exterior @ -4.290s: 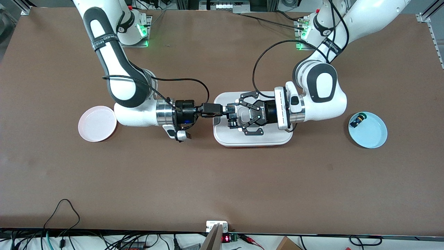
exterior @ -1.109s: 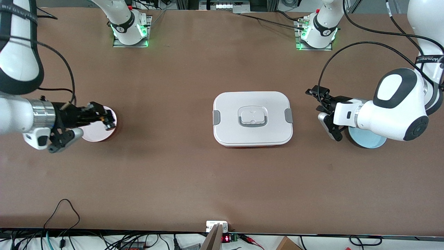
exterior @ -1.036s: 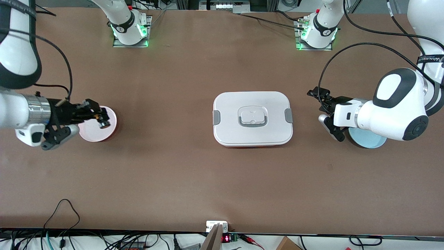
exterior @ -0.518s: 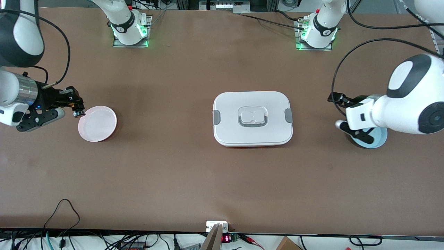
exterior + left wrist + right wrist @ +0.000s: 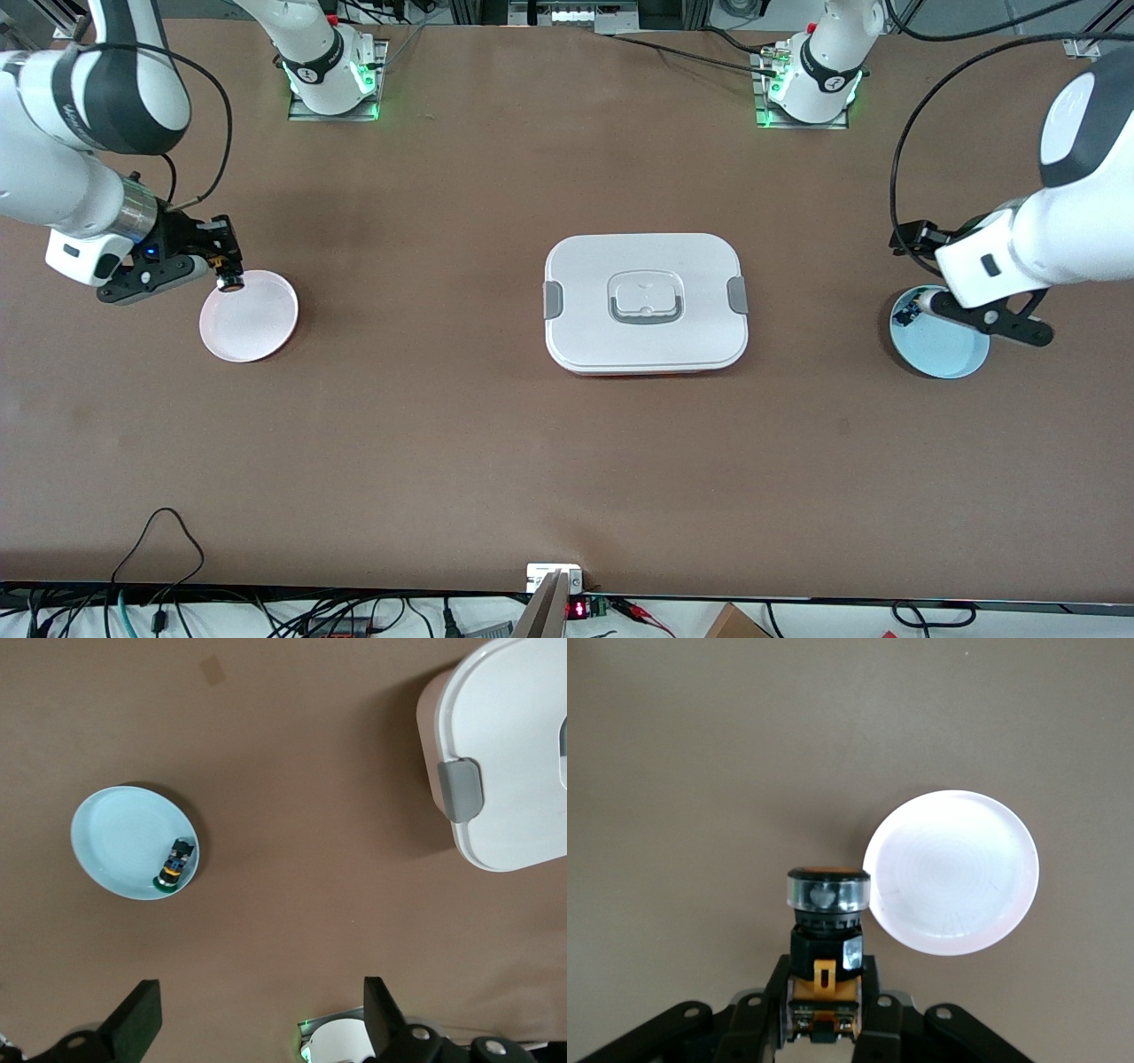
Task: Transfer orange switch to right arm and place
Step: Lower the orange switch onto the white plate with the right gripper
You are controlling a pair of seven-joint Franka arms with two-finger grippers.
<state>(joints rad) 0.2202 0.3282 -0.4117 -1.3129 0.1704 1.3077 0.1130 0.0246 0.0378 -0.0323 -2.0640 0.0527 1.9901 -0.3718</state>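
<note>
The right gripper (image 5: 221,266) was clenched on the orange switch (image 5: 824,943), holding it in the air over the edge of the pink plate (image 5: 249,316). The left gripper (image 5: 257,1023) hung spread wide and empty above the blue plate (image 5: 124,843), where the green switch (image 5: 173,866) lay.

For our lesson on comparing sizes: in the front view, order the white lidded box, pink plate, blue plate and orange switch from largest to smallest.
1. White lidded box
2. Pink plate and blue plate: alike, unranked
3. Orange switch
</note>
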